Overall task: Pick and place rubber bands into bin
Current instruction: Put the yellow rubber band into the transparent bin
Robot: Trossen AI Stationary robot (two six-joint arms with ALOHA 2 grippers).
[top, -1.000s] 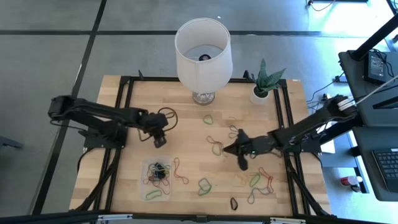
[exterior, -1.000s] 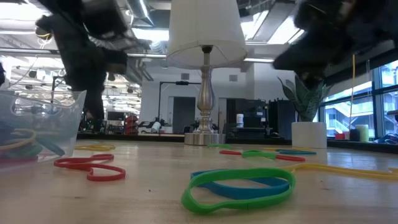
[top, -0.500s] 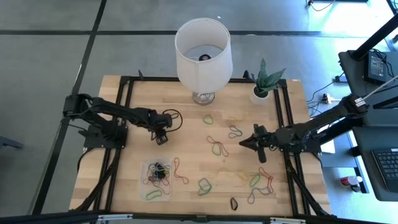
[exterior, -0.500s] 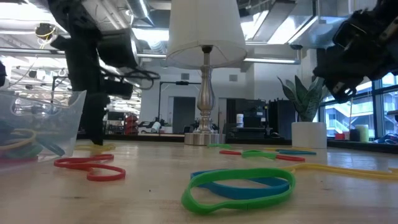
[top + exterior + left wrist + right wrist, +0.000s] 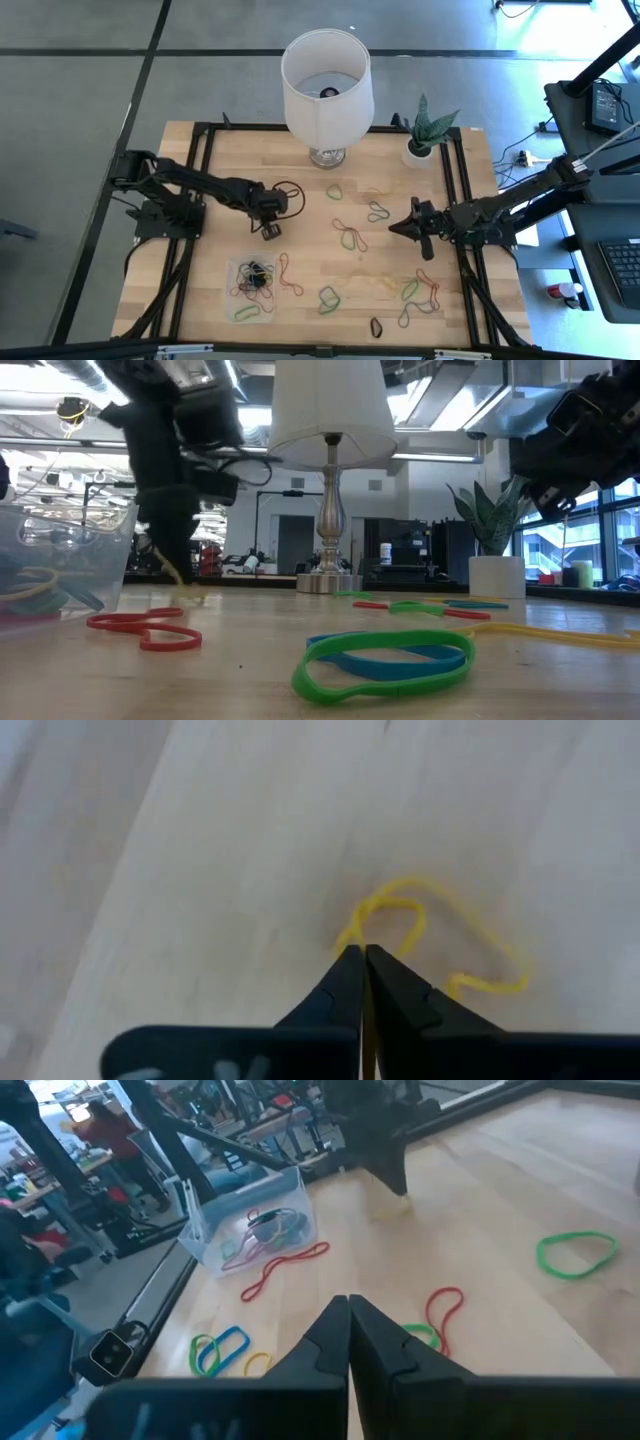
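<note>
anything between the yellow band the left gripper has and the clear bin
Nothing visible stands in the way. The left gripper is shut on the thin yellow rubber band on bare wood, and only open tabletop lies between it and the clear plastic bin. The red band lies beside the bin, off that path.

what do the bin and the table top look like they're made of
Bin: probably clear, glossy plastic; the coloured bands inside show straight through its walls. Table top: looks like pale wood with a smooth finish, since light grain streaks and strip joints run across it. It could be solid wood or a veneer.
</note>
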